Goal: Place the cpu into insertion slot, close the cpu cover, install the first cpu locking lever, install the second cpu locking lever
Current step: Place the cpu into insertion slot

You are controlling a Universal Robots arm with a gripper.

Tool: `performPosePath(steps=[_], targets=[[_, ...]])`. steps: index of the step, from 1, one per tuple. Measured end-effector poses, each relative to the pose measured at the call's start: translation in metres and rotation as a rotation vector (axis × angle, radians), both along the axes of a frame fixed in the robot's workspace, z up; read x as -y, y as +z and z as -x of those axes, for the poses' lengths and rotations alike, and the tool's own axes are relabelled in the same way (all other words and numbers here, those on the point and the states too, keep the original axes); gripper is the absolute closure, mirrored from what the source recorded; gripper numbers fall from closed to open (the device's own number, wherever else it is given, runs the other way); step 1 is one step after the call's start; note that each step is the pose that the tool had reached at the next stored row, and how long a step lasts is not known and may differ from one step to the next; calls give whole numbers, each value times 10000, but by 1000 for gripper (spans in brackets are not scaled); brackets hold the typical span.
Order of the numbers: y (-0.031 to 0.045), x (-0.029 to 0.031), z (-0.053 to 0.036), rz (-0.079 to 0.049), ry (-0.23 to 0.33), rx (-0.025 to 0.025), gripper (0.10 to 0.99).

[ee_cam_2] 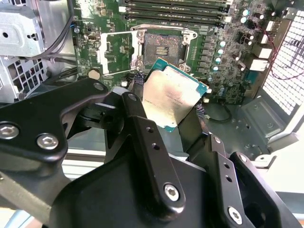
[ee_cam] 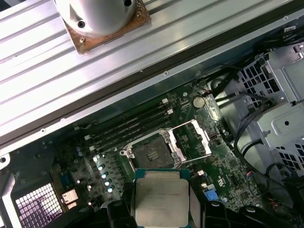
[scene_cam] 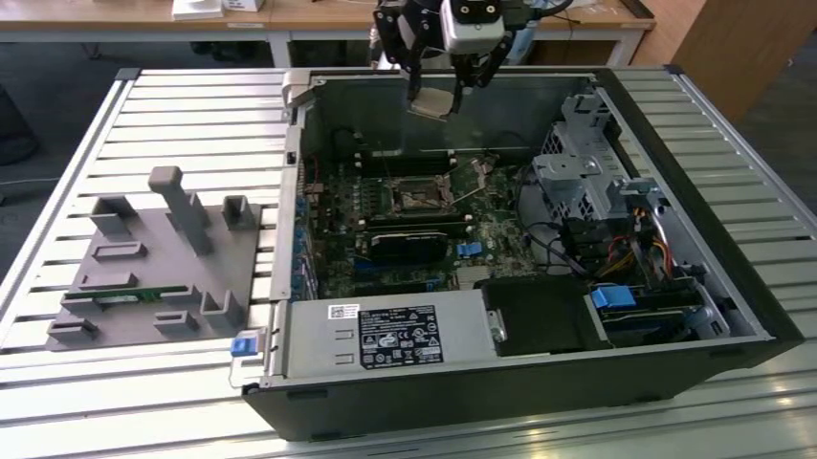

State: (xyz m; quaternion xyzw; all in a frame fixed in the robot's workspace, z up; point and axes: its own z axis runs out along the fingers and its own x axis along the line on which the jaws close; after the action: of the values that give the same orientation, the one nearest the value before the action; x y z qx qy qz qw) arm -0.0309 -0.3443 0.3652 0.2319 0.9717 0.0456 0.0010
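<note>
— What is the gripper [scene_cam: 437, 94] carrying?

— Its fingers [ee_cam_2: 137, 118] are clamping the cpu [ee_cam_2: 173, 97] by two opposite edges, with the silvery top facing the wrist cameras. It is hanging above the open computer case [scene_cam: 537, 392], well apart from the green board [ee_cam_2: 228, 71].

— And the insertion slot [ee_cam_2: 161, 47]?

— It is lying bare below, with the cpu cover [ee_cam_2: 101, 52] swung open just beside it.

— What is looking risky?

— In the second wrist view the chip is sitting tilted and turned relative to the slot. Going down like that, a corner could be landing first and bending contacts. The fingers are also gripping only thin edges, so a knock against the socket rim could be shifting the chip.
</note>
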Motion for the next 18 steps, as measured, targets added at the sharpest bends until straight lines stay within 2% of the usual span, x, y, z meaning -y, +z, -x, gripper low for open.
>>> performPosePath(steps=[18], targets=[[-4, 0, 2, 1, -541, 0, 545]])
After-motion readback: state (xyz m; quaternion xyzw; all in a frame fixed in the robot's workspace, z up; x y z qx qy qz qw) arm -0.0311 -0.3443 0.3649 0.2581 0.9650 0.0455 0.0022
